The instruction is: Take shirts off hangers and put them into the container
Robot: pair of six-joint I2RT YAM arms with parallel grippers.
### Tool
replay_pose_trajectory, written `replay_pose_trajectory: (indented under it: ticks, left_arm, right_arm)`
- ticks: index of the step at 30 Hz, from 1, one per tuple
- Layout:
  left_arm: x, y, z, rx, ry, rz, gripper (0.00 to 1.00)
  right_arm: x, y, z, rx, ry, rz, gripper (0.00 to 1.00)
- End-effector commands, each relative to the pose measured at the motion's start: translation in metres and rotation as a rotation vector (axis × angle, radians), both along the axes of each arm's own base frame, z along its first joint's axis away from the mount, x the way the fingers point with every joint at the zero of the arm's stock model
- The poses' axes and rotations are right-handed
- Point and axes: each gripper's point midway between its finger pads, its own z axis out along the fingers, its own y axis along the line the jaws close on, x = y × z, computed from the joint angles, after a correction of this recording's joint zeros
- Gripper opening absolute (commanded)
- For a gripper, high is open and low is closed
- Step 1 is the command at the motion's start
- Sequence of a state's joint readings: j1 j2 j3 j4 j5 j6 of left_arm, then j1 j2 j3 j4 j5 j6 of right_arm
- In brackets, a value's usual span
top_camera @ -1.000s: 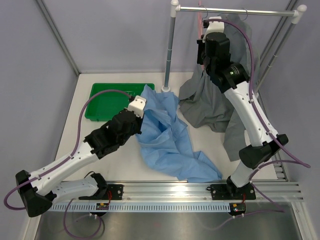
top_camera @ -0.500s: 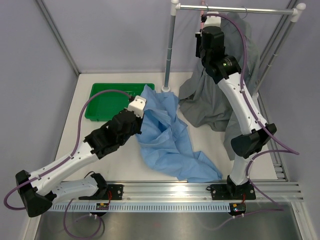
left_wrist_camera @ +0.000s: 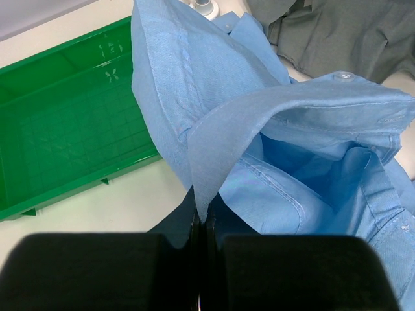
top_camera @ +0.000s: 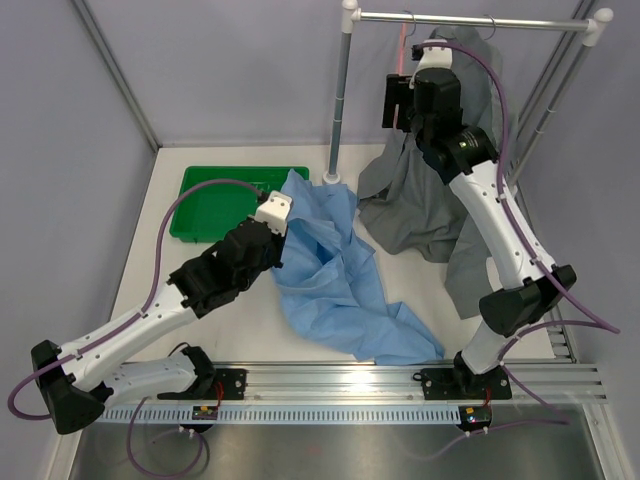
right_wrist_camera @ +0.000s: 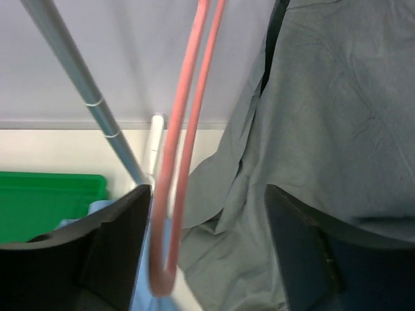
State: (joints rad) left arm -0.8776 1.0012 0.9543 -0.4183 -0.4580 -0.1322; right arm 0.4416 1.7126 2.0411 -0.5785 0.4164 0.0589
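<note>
Jaws, right gripper (right_wrist_camera: 207,223): shut a moment ago, now wide apart either side of the bare pink hanger (right_wrist_camera: 188,123), not gripping it. It looks let go, which frees this arm for the grey shirt (right_wrist_camera: 337,116) hanging from the rail (top_camera: 470,19) just beside.
Jaws, left gripper (left_wrist_camera: 201,227): clamped on a fold of the blue shirt (left_wrist_camera: 259,103), which overlaps one end of the green tray (left_wrist_camera: 58,149) but lies mostly on the table (top_camera: 420,285).
Obstacles: rack pole (right_wrist_camera: 84,97); pink hanger close to the grey collar.

No readable words, brands or numbers, only small moulded marks (left_wrist_camera: 107,47) raised on the floor of the green tray (left_wrist_camera: 58,136) near its far wall, seen from the left wrist, too faint and blurred to make out
</note>
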Motion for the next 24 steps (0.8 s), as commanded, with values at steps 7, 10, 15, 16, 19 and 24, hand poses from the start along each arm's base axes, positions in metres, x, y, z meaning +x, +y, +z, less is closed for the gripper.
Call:
replay_pose_trajectory:
  ticks: [7, 10, 15, 16, 19, 24]
  left_arm:
    - [0.006, 0.007, 0.01, -0.015, -0.036, 0.051, 0.0]
    - [0.011, 0.017, 0.018, -0.006, -0.061, 0.1, 0.0]
    - [0.018, 0.037, 0.05, 0.018, -0.125, 0.172, 0.0]
    - [0.02, 0.04, 0.067, 0.004, -0.153, 0.187, 0.0]
    - [0.026, 0.053, 0.087, 0.036, -0.196, 0.238, 0.0]
    - [0.042, 0.08, 0.143, 0.057, -0.284, 0.339, 0.0]
  right_arm:
    - [-0.093, -0.022, 0.044, 0.094, -0.054, 0.11, 1.0]
    - [-0.129, -0.03, 0.038, 0.134, -0.06, 0.139, 0.99]
    - [-0.179, -0.045, 0.017, 0.188, -0.06, 0.166, 1.0]
    - [-0.184, -0.046, 0.012, 0.193, -0.056, 0.172, 1.0]
    - [-0.203, -0.049, -0.001, 0.217, -0.05, 0.194, 1.0]
    - [-0.221, -0.048, -0.023, 0.234, -0.029, 0.233, 0.99]
